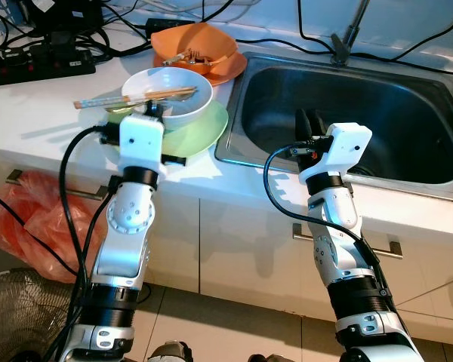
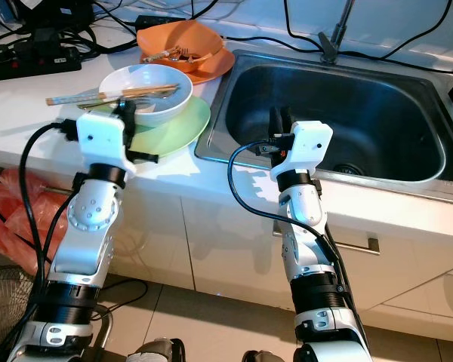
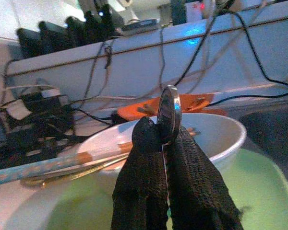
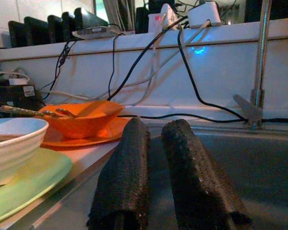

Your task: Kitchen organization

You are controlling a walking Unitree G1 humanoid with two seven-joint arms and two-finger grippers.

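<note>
shiny metal, glazed dishes, rough black cloth

brushed steel sink (image 1: pixel 408 113) gleams; the white bowl (image 1: pixel 170 94) and green plate (image 1: pixel 204 132) look glossy and smooth; the left tool (image 3: pixel 165 143) has coarse woven fingers pinching a polished metal spoon (image 3: pixel 169 112); the table (image 1: pixel 38 113) is smooth white.

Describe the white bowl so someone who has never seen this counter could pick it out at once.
Start at the steel sink and look to the counter on its left side. Two stacks of dishes sit there; the white bowl is the nearer one, resting on a pale green plate. Unlike the orange bowl behind it, it has chopsticks lying across its rim.
</note>
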